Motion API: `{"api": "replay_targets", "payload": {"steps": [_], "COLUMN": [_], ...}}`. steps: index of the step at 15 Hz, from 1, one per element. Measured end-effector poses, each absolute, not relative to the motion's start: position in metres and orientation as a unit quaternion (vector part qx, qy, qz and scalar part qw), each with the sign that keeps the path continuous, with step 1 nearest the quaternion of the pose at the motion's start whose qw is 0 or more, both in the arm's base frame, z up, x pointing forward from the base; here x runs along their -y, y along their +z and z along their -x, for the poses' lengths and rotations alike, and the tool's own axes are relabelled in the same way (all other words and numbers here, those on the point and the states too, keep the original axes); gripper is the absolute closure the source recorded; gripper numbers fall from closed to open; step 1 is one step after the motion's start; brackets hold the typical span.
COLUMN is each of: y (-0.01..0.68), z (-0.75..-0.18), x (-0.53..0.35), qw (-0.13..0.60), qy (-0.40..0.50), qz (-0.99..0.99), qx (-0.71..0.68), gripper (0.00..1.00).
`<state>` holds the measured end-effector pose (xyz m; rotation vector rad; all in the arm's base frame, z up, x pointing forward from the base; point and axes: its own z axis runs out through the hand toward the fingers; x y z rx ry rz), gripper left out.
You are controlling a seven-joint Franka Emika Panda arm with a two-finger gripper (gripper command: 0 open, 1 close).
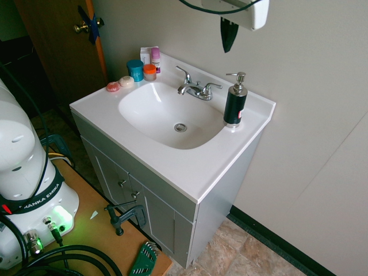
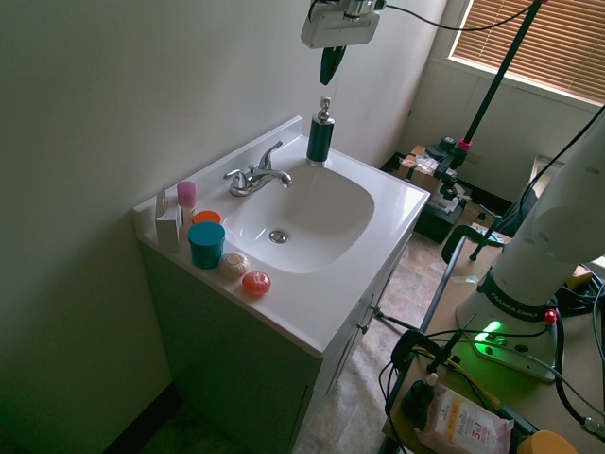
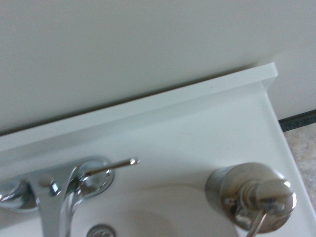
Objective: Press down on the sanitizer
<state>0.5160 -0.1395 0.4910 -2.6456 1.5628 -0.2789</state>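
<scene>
The jaws (image 1: pixel 228 35) hang high in the air, right above the sanitizer (image 1: pixel 235 101). They look pinched together into one dark point and hold nothing. There is a clear gap of air between them and the bottle.

The sanitizer stands straight up on the white bench (image 1: pixel 190 167), below the jaws, at the back corner by the wall. It is a dark bottle with a shiny silver pump top (image 3: pixel 256 200). The faucet (image 1: pixel 195 88) is off to one side of the jaws, and the sink bowl (image 1: pixel 167 115) is down in front of them.

To do this step well, I think the jaws should go straight down and stay pinched, so the tip lands flat on the round cap of the pump. In the wrist view the cap sits off to the side, so a small sideways nudge may be needed first. The cap is smooth and shiny, so the tip could slip off if it lands on the edge or on the spout. Push slowly so the bottle does not tip over.

"FRANKA EMIKA" is printed on the robot's base (image 1: pixel 34 198). No words can be read on the bottle.
</scene>
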Motion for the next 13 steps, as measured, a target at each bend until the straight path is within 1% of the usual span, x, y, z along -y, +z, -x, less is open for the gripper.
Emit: {"api": "replay_targets", "payload": {"steps": [5, 9, 13], "y": [0.460, 0.428, 0.412], "z": [-0.478, -0.462, -0.452], "x": [0.100, 0.095, 0.093], "qw": [0.014, 0.010, 0.009], "qy": [-0.071, -0.059, -0.056], "qz": [0.877, 0.883, 0.886], "qx": [-0.475, -0.466, -0.461], "gripper": [0.00, 0.00, 0.00]}}
